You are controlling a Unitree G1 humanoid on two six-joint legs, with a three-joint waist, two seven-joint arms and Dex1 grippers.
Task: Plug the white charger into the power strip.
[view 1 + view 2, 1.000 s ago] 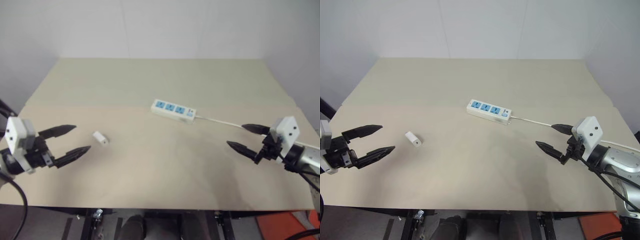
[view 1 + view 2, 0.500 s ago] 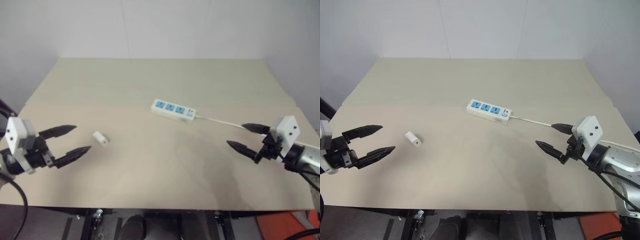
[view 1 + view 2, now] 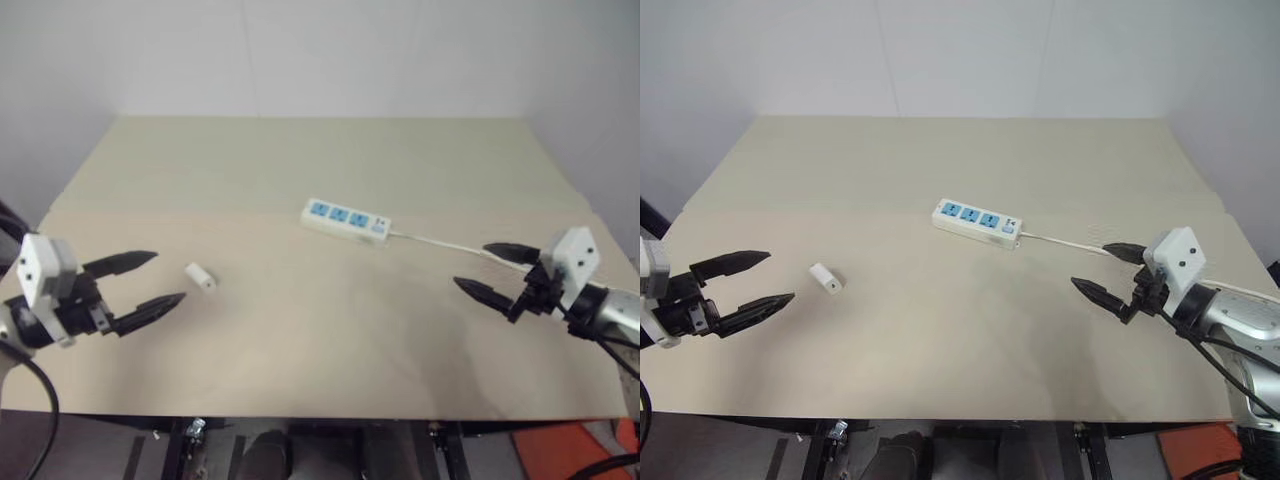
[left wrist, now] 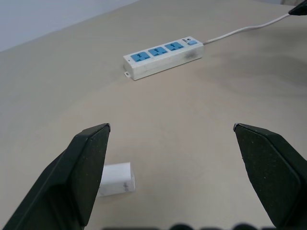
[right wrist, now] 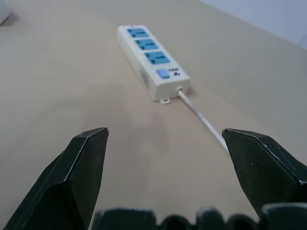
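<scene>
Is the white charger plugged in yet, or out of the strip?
Out. The white charger lies on its side on the table, well apart from the power strip, whose three sockets are empty.

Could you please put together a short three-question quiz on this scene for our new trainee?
1. True or false: the white charger is already plugged into the power strip.
2. Multiple choice: which tool is nearer the charger? A) the left tool B) the right tool C) both equally near
3. Fill in: the strip has ___ blue socket faces.

Key
1. False: the charger lies on the table, well apart from the strip.
2. A: the charger lies just ahead of the open left tool; the open right tool hangs by the strip's cord.
3. Three.
</scene>
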